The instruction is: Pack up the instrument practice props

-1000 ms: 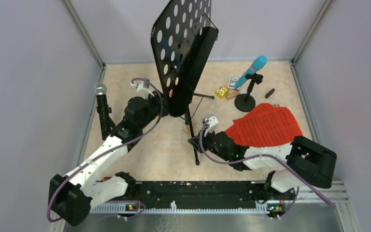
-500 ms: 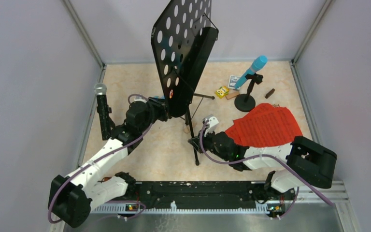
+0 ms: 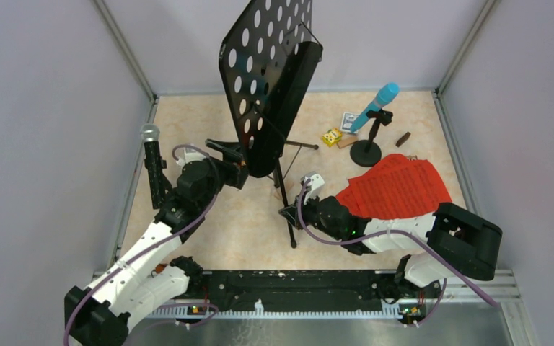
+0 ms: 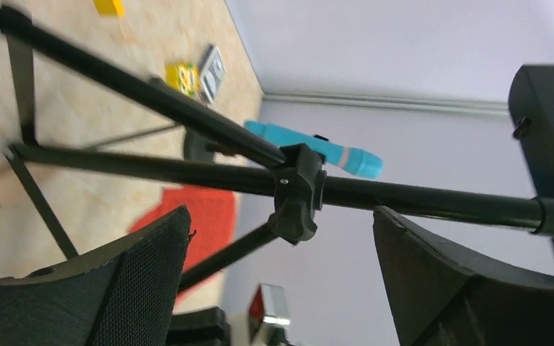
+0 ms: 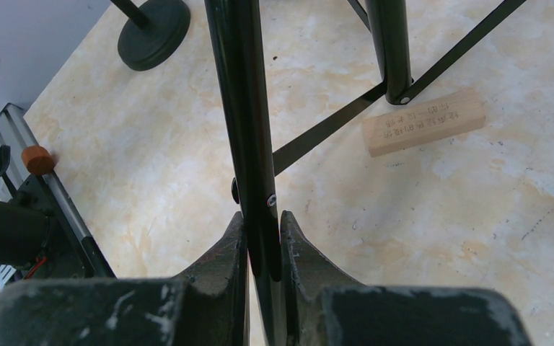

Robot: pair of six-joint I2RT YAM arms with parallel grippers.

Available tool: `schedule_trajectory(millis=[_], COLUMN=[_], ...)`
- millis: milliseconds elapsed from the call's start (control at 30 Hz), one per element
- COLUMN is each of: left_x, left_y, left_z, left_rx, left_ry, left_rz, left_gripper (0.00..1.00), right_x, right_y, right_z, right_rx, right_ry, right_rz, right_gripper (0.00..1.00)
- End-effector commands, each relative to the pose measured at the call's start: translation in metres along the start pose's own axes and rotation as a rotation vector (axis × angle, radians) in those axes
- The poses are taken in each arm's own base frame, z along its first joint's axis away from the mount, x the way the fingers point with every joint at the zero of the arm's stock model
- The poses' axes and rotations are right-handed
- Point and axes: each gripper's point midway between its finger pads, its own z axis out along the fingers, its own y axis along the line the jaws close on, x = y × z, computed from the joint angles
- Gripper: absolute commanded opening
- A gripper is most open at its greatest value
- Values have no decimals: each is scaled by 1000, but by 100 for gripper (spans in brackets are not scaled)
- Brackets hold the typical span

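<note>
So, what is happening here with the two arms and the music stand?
Both arms are working on the black music stand, which stands upright. The right hand is shut on one tripod leg, low down. The left hand is open around the centre pole and is not gripping it. The red cloth lies by the right arm, and the blue microphone sits in its holder at the back.
</note>
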Motion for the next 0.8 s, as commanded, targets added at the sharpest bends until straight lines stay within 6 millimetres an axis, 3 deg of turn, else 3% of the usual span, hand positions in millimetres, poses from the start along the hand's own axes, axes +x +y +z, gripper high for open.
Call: schedule_trajectory(millis=[0,100,300,533,767], left_x=[-12,1,23,24,20], left_y=[-34,-44,-39,-40,-38], left_z=[-7,-10,-9,-3,3], left_rx=[123,239,379,436,418], left_ry=[-76,-22,101,100,97], left_rz=[510,811,1206,1429,1490], left_gripper=[99,99,94,71,66], right_x=[-3,-3,-3,-3,-2], right_y=[-15,-15,-14,-14,-15], right_z=[5,5,6,6,6], right_rx=[95,94,93,95,96], right_ry=[-16,-17,-16,-8,-5], right_rz=[109,111,111,104,99], right_gripper=[0,0,0,0,0])
